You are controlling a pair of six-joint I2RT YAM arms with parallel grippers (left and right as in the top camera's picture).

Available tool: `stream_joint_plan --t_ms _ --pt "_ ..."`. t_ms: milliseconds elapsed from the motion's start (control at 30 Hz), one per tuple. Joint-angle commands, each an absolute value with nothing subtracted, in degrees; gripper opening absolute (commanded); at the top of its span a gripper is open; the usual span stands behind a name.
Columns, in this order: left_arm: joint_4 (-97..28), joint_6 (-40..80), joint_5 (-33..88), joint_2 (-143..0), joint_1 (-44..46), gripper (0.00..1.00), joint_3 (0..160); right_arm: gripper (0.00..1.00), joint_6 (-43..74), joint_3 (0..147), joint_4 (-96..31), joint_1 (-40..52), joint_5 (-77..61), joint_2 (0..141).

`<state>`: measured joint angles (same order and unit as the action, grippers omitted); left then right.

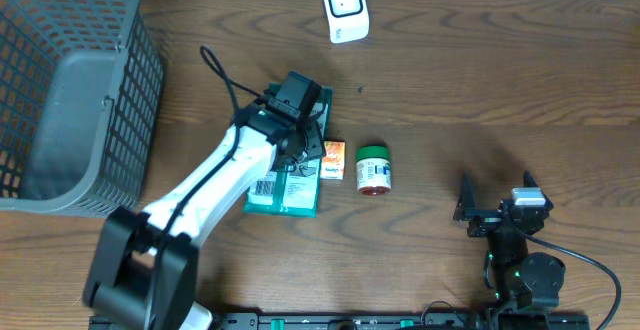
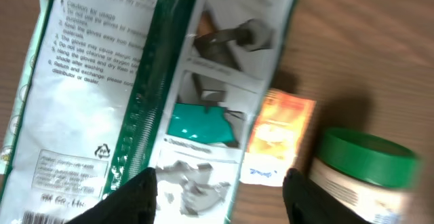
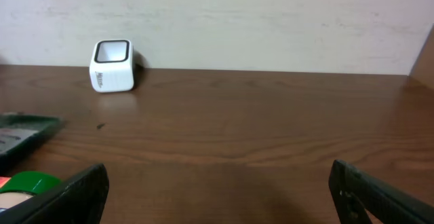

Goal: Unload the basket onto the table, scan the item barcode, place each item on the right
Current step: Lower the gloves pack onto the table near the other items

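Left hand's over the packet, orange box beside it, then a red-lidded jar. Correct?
No: the jar has a green lid, not red, as the overhead view shows. The left hand is over the packet, orange box beside it.

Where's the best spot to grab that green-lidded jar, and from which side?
Likely from above, closing across the white labelled body of the jar, just below its green lid. It seems to lie on its side, with a gap to the orange box.
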<state>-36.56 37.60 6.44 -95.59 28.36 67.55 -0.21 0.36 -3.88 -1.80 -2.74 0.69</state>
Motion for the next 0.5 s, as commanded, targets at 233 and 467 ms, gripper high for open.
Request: stream_joint_plan --t_ms 233,467 --pt "-38.3 30.0 6.33 -77.97 25.39 0.85 71.4 0.99 0.16 0.32 -4.1 -1.04 -2.42 0.38" --pt "-44.86 30.0 -0.12 -67.37 16.88 0.85 71.4 0.99 0.16 0.32 -4.1 -1.04 -2.42 0.38"
